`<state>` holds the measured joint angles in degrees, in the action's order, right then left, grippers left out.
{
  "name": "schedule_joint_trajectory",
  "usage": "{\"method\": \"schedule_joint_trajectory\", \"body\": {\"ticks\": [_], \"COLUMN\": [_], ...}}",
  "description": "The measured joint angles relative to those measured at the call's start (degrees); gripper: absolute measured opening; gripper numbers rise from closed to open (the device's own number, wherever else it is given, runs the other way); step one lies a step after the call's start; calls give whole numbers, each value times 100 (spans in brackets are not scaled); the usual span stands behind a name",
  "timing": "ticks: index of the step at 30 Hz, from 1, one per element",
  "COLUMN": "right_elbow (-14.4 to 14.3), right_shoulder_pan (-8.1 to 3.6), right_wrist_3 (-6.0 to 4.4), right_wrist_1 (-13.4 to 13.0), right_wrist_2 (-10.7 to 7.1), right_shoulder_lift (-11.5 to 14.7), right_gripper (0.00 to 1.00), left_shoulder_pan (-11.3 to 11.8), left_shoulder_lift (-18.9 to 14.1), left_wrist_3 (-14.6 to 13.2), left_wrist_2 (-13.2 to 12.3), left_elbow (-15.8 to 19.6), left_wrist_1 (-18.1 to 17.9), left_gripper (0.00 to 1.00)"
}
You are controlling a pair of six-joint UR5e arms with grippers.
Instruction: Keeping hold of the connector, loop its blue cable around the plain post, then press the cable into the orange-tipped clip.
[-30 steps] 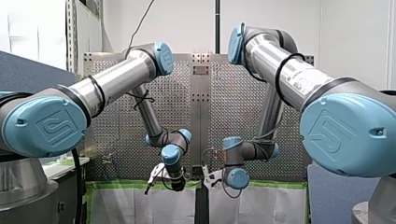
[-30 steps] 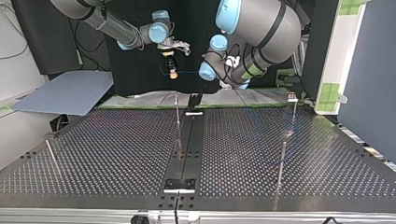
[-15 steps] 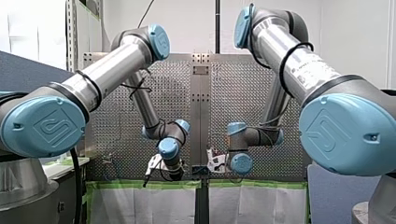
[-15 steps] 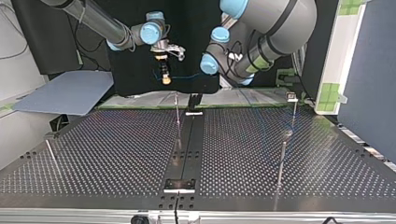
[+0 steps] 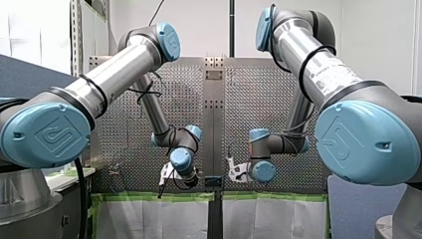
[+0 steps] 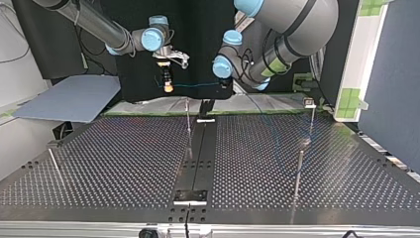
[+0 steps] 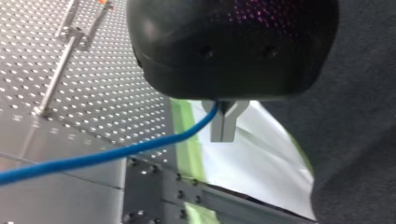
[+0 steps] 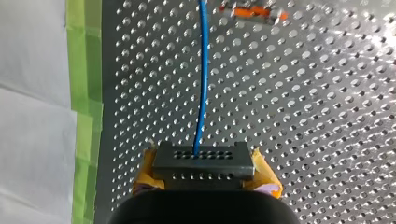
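In the front view my left arm [image 5: 119,69] comes in from the left and my right arm [image 5: 318,74] from the right. Their wrists hang low and close together, either side of the centre strip [image 5: 213,124] of the perforated table [image 5: 124,129], just above the green tape [image 5: 149,197] on its near edge. The fingers are too small here to read. In the top view my right gripper [image 6: 169,87] hangs at the far left of centre, above the table and clear of it, its yellow pads pointing down. The blue cable [image 6: 195,84] runs level from it to the right, toward my left arm, where its end is lost against the dark backdrop. Under that span a thin post [image 6: 188,121] stands upright on the table, just left of the centre strip and not touching the cable. In the left wrist view my left gripper [image 7: 224,133] has its two metal fingers pressed together with no gap. The blue cable comes out at their root and sweeps away to the side over the table, and I take it to be pinched there. A metal rod [image 7: 55,74] stands well beyond. In the right wrist view the yellow pads [image 8: 145,173] are closed against both ends of the black connector [image 8: 203,159], holding it square. The cable leaves the connector's face and runs straight ahead over the perforations, passing just beside the orange-tipped clip [image 8: 252,11] at the far end.
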<state>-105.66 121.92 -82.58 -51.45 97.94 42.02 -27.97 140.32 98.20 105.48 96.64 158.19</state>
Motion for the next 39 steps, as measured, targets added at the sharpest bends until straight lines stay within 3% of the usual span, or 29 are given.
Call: {"method": "schedule_joint_trajectory", "body": {"ticks": [7,12,20,26,33,39], "right_elbow": [-60,-63,-63,-59,-54,-6], "right_shoulder_pan": [-136,-237,-422,-560,-714,-843], "right_wrist_3": [104,96,81,107,75,-23], "right_wrist_1": [-30,-89,-282,-447,-594,-755], "right_wrist_2": [-22,-98,-291,-338,-456,-637], "right_shoulder_lift": [-8,-15,-47,-242,-302,-309], "right_gripper": [0,0,0,0,0,0], "left_shoulder_pan": [-46,-115,-340,-436,-453,-469], "left_shoulder_lift": [2,4,9,13,45,75], "left_wrist_3": [105,189,93,129,115,87], "left_wrist_2": [4,53,248,293,286,216], "left_elbow": [-30,-33,-41,-81,-110,-111], "left_wrist_1": [-398,-646,-1099,-1417,-1748,-2062], "left_gripper": [0,0,0,0,0,0]}}
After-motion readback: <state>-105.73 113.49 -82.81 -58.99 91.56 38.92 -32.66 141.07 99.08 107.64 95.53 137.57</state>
